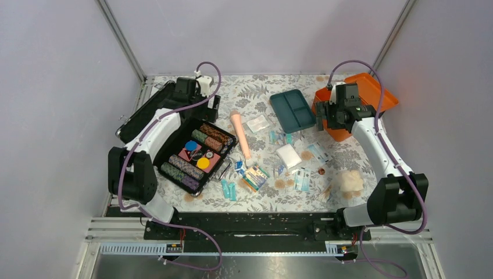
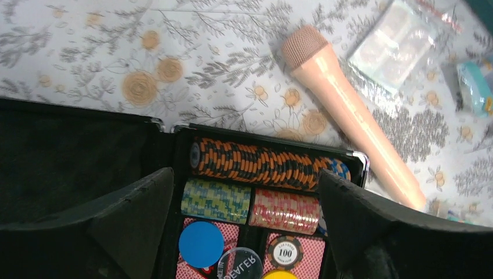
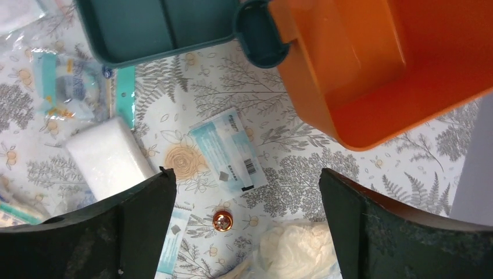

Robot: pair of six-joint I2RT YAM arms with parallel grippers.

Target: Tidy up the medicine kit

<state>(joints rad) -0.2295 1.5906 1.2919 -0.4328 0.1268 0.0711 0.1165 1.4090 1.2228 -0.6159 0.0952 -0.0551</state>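
Two pairs of fingers spread, empty: left gripper (image 2: 244, 174), right gripper (image 3: 245, 174). Medicine kit (image 1: 378, 96) far right of worktop (image 1: 244, 93), lid open, teal tray (image 1: 293, 109) out beside it. Likely light, rigid, slick plastic; grip wall rim.

Legible text is in the left wrist view only. A clear round plastic disc (image 2: 240, 264) lying in the open black chip case (image 2: 70, 151) reads "DEALER", with the letters running at a slant. Just beside it, a dark round poker chip with a striped rim (image 2: 285, 251) reads "100" on its centre label. Smaller print above the number is too small to read.

In the right wrist view, a flat white and light-blue paper sachet (image 3: 228, 149) on the floral tablecloth (image 3: 290, 186) carries a barcode near one corner. Its blue print is not legible.

In the top view the packet labels are too small to read.
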